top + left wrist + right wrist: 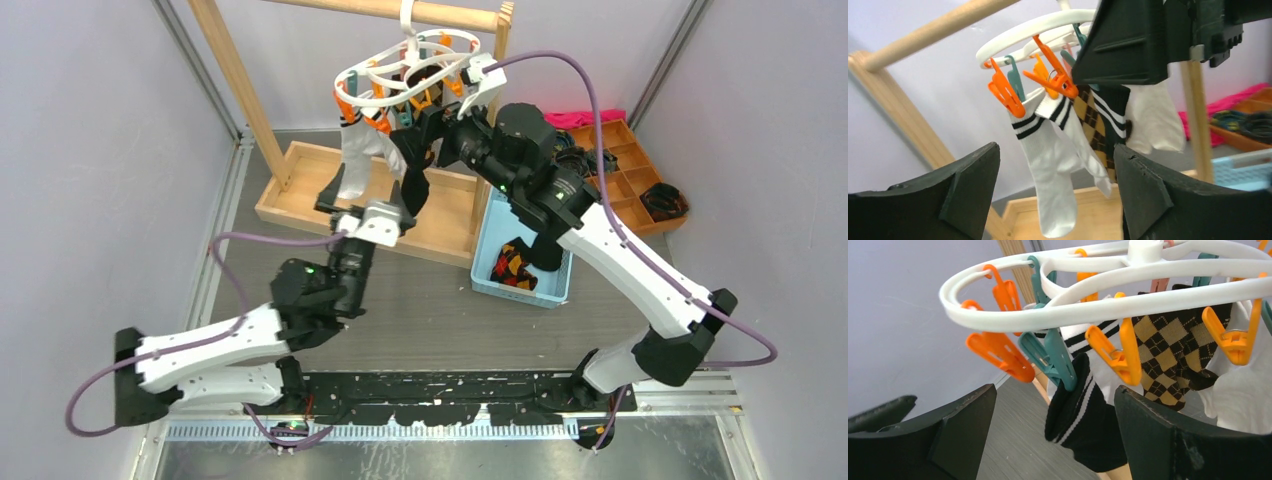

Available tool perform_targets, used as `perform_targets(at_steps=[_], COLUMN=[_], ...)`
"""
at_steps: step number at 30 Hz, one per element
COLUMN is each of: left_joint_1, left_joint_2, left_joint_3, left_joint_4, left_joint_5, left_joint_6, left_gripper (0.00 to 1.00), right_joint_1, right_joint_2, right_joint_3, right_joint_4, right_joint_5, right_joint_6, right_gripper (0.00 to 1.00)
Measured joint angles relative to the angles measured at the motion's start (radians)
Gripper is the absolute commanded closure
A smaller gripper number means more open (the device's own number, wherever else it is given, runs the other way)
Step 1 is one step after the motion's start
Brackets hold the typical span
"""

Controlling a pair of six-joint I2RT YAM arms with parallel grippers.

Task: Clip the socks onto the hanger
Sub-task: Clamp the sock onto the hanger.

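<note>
Up at 12 o'clock on the desk, the hanger hangs by its hook from the bar of the wooden rack. One black sock of the socks dangles from it, cuff uppermost, long axis plumb, toe toward the rack's base. In the right wrist view a teal clip bites that cuff at the ring's near side.

The right gripper is the nearer. It sits just beside the ring at the sock's 1 o'clock, released, with its fingers spread wide either side of the cuff and not pressing it. The left gripper hangs lower, at the sock's 7 o'clock, likewise released, with nothing between its fingers, looking up at the ring.

I judge this sock done. Whether its mate is clipped I cannot tell, since only one black cuff shows plainly. Any next reach turns on a free clip, and orange clips hang idle at the ring's 9 o'clock edge.

White socks at 9 o'clock of the black one and an argyle sock behind it crowd the ring, so the right gripper's body could foul the left arm's path. A blue basket lies at 4 o'clock.
</note>
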Motion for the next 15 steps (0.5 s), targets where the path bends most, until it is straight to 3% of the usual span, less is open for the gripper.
perform_targets(at_steps=[7, 15], left_joint_1=[0.001, 0.002], left_joint_2=[-0.265, -0.283], left_joint_3=[0.003, -0.006], left_joint_4=[-0.496, -0.752], left_joint_5=[0.103, 0.127], left_joint_6=[-0.382, -0.608], left_gripper=[0.08, 0.00], right_joint_1=[-0.051, -0.186], right_joint_2=[-0.129, -0.241], right_joint_3=[-0.082, -0.166], right_joint_4=[-0.014, -0.014], right_joint_5=[-0.143, -0.382], right_joint_6=[-0.061, -0.090], right_gripper=[0.04, 0.04])
